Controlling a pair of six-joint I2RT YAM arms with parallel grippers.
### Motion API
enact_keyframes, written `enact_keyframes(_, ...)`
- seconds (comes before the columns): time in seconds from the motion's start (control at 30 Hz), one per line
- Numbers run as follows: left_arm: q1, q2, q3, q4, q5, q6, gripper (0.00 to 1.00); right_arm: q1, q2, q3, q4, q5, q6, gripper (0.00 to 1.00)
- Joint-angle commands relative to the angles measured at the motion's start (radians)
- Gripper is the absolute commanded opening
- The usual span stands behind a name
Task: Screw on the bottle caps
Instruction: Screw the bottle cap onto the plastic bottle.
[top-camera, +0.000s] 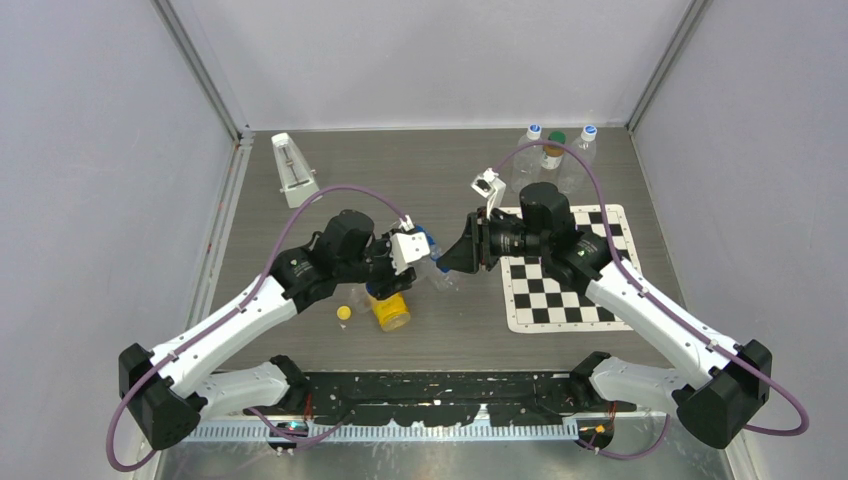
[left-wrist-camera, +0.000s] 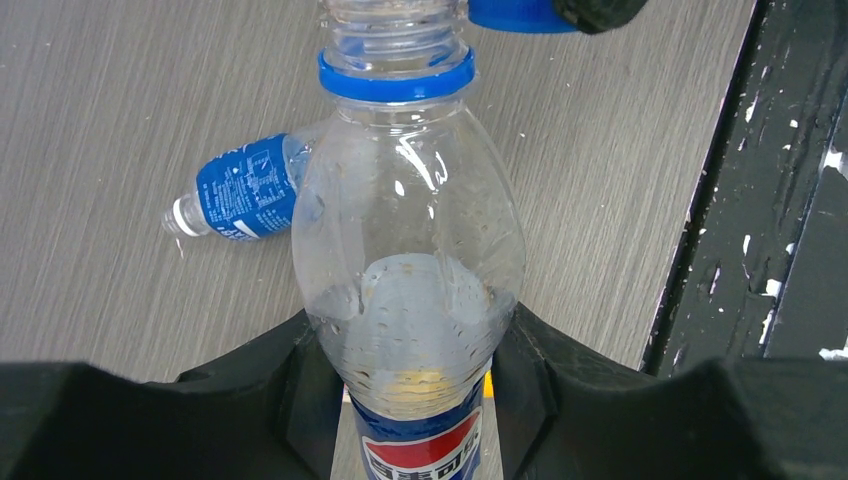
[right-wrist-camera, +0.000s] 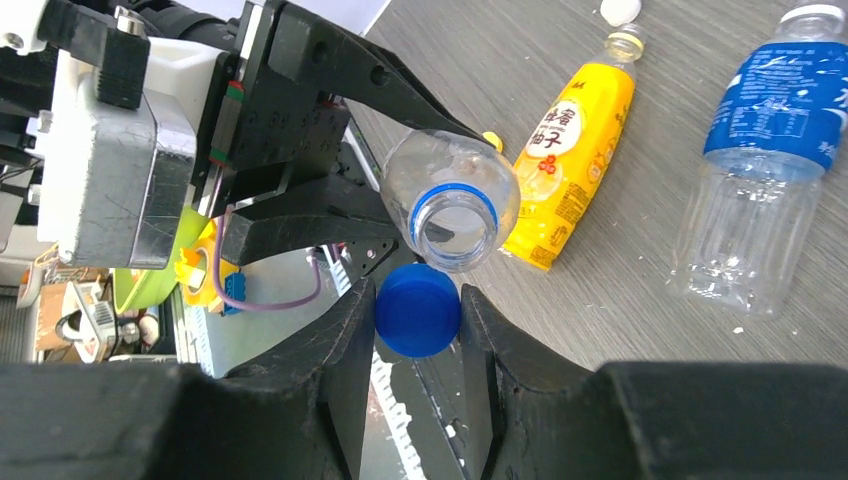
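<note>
At the table's middle, the left gripper (left-wrist-camera: 410, 328) is clenched around a clear bottle (left-wrist-camera: 408, 220), its long axis pointing right and its mouth open. Just beside that mouth, off its axis and not yet on the threads, the right gripper (right-wrist-camera: 415, 302) pinches the blue cap (right-wrist-camera: 417, 314).

Crowded centre, open room at the back.
My left gripper (left-wrist-camera: 412, 335) clamping the clear bottle (left-wrist-camera: 405, 250) and right gripper (right-wrist-camera: 418, 305) pinching the blue cap (right-wrist-camera: 417, 314) sit nose to nose, with hardly a gap. Under them the yellow bottle (right-wrist-camera: 570, 150) and blue-labelled bottle (right-wrist-camera: 765, 150) lie in my way. Bare wood runs from the white stand (top-camera: 293, 165) to three standing bottles (top-camera: 556, 152).
</note>
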Motion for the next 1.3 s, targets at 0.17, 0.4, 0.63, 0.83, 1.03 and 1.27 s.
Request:
enact_keyframes(0.17, -0.006, 0.017, 0.061, -0.016, 0.005, -0.015, 0.02, -0.025, -0.067, 0.011, 0.071, 0.166, 0.004, 0.14)
enact_keyframes(0.4, -0.007, 0.021, 0.065, -0.02, 0.044, -0.008, 0.02, -0.031, -0.061, 0.0, 0.09, 0.154, 0.007, 0.14)
enact_keyframes(0.63, -0.006, 0.015, 0.061, -0.015, 0.05, -0.009, 0.02, -0.031, -0.016, -0.001, 0.117, 0.012, 0.011, 0.14)
enact_keyframes(0.83, -0.006, 0.008, 0.062, -0.01, 0.062, -0.009, 0.02, -0.031, 0.012, -0.011, 0.126, -0.022, 0.012, 0.14)
enact_keyframes(1.03, -0.006, 0.004, 0.061, -0.007, 0.071, -0.012, 0.02, -0.031, 0.034, -0.013, 0.119, -0.059, 0.0, 0.14)
enact_keyframes(1.27, -0.006, 0.006, 0.081, -0.023, 0.102, -0.023, 0.02, -0.032, 0.062, -0.001, 0.081, -0.146, -0.047, 0.14)
